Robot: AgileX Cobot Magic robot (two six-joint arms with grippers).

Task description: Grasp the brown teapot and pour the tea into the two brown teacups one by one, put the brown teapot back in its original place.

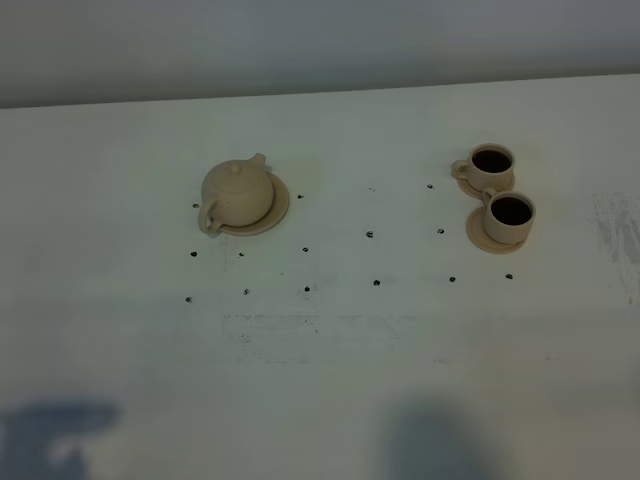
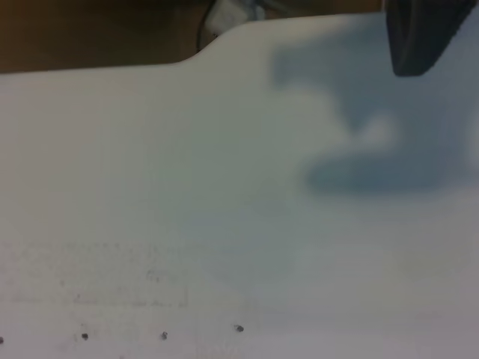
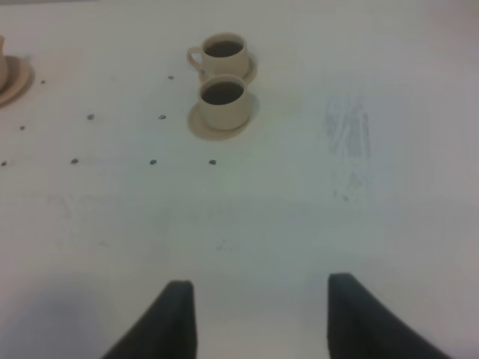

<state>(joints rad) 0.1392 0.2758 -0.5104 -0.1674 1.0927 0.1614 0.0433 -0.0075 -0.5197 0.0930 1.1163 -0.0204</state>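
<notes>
The brown teapot [image 1: 237, 195] sits upright with its lid on, on its wide tan saucer [image 1: 278, 208], left of centre on the white table. The two brown teacups [image 1: 492, 164] [image 1: 511, 215] stand on small saucers at the right, both dark inside. The right wrist view shows the same cups [image 3: 223, 51] [image 3: 223, 101] far ahead of my right gripper [image 3: 258, 314], which is open and empty. A sliver of the teapot's saucer [image 3: 13, 78] appears there too. Of my left gripper only one dark finger [image 2: 418, 41] shows, above bare table, holding nothing. Neither gripper appears in the high view.
Small black dots [image 1: 369, 234] mark the white table [image 1: 330, 380] between teapot and cups. A scuffed patch [image 1: 615, 225] lies right of the cups. The table's edge with a notch [image 2: 202, 52] shows in the left wrist view. Arm shadows fall along the table's near side.
</notes>
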